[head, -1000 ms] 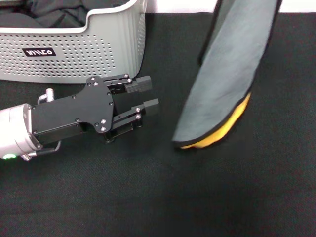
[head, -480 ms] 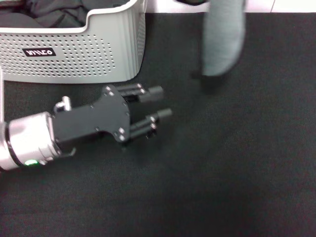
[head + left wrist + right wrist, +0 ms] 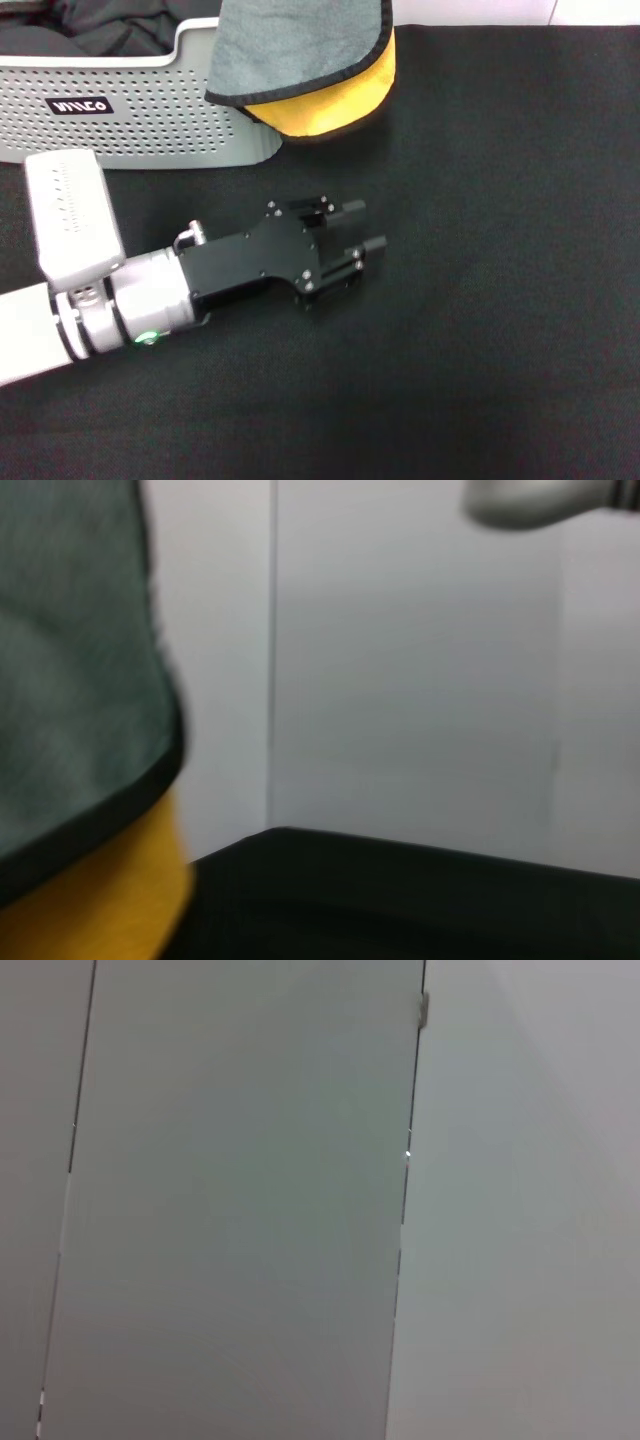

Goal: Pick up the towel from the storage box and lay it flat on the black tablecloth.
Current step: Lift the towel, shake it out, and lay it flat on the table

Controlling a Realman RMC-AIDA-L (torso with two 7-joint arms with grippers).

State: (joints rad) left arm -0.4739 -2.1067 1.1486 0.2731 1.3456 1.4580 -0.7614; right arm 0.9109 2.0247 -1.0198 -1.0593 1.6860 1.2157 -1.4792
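Hanging from above the head view's top edge, the towel [image 3: 300,60], grey face out with yellow-orange underneath, drapes over the storage box [image 3: 140,110] corner, beyond the left pincer [image 3: 362,226]. That pincer lies low over the black tablecloth [image 3: 480,330], fingers spread and holding nothing. A dark cloth heap [image 3: 110,28] sits in the box. The left wrist view adds the towel's black-trimmed edge [image 3: 90,780] close by, plus a pale wall [image 3: 400,680]. The right wrist view shows only wall panels [image 3: 240,1210]; the right pincer is shut.
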